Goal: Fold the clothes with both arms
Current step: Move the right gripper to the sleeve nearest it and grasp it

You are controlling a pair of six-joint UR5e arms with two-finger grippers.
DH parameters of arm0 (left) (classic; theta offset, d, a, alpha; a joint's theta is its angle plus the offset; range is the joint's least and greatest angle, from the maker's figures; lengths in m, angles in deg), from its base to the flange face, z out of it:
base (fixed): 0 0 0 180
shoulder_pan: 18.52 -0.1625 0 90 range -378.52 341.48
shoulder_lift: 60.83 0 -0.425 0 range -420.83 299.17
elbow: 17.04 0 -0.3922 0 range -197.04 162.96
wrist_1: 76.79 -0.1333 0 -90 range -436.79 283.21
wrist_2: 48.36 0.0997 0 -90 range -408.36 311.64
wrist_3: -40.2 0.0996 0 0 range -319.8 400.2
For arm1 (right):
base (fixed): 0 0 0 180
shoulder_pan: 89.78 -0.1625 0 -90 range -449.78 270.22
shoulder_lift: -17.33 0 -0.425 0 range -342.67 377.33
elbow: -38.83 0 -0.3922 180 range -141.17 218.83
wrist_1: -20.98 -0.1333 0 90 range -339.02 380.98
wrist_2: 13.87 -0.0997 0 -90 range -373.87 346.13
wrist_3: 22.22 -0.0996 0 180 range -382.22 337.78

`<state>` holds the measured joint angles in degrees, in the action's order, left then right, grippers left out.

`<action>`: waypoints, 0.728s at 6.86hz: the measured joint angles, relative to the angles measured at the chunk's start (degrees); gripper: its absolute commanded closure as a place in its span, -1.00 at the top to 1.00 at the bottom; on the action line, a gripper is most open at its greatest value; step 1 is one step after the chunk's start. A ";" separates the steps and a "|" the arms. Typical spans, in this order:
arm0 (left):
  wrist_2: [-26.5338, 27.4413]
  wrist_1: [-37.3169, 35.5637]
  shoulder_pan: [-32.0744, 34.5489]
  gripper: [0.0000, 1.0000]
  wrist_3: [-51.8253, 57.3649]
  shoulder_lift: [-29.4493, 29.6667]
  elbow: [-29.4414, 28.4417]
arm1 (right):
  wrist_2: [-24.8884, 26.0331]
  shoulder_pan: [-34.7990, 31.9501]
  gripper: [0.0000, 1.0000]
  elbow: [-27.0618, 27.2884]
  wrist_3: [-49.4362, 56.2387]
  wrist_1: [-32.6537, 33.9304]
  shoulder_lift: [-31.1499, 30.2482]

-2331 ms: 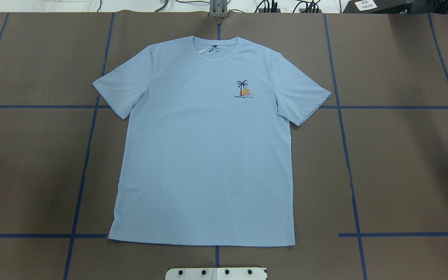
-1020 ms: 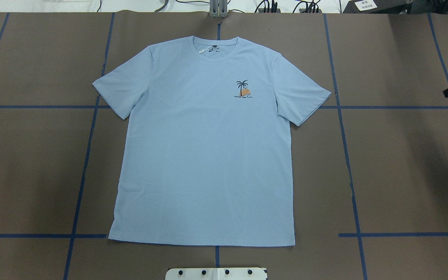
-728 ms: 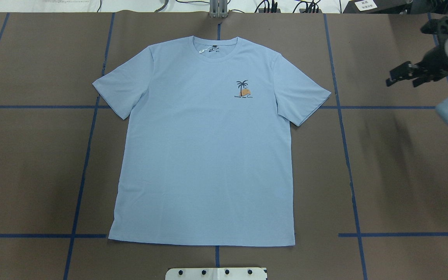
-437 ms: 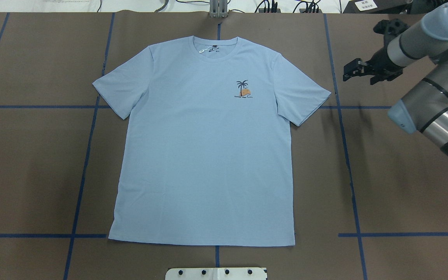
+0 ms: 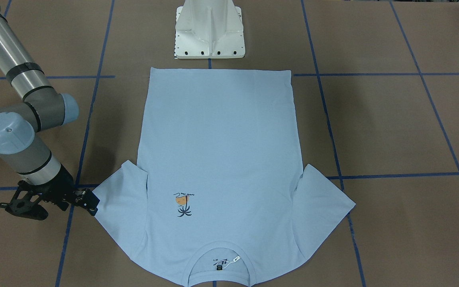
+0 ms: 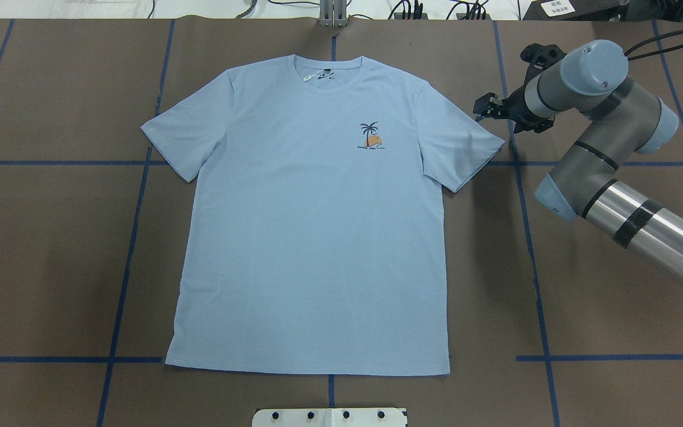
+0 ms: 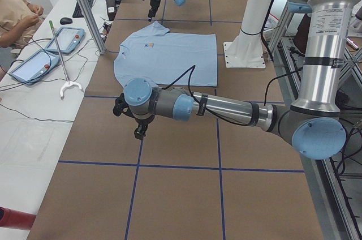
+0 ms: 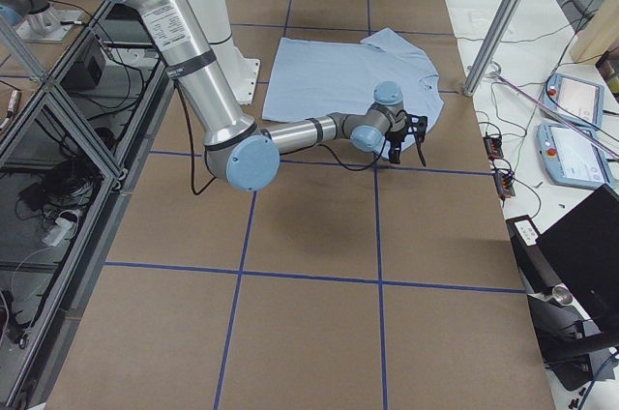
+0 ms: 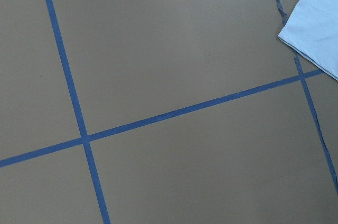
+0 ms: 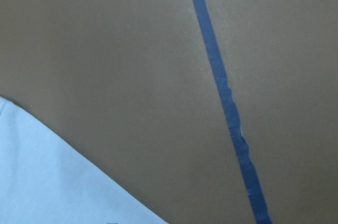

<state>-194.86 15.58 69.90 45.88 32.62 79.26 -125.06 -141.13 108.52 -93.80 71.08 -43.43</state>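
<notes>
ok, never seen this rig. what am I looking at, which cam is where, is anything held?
Two jointed arms, right arm and left arm, on one white pedestal, each ending in a two-finger gripper. Views: one from behind and above the robot, one facing it across the table, one from each table end, one on each wrist. On the brown table with blue tape lines lies a light blue T-shirt, flat, print up. Nothing is held. The right gripper is open, just beside a sleeve. The left gripper hangs over bare table short of the shirt; open or shut, I cannot tell.
</notes>
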 measured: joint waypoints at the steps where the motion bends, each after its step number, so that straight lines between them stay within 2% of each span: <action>1: -0.03 0.01 0.00 1.00 0.00 -0.01 -0.01 | 0.55 0.34 0.54 -0.39 -0.88 -0.48 0.03; 5: -0.09 -0.02 0.00 1.00 -0.06 -0.02 -0.05 | -0.26 0.75 0.54 1.22 -1.78 -0.79 -1.75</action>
<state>-194.96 15.56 69.90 45.82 32.60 79.21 -125.32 -140.38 109.74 -95.58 70.30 -45.18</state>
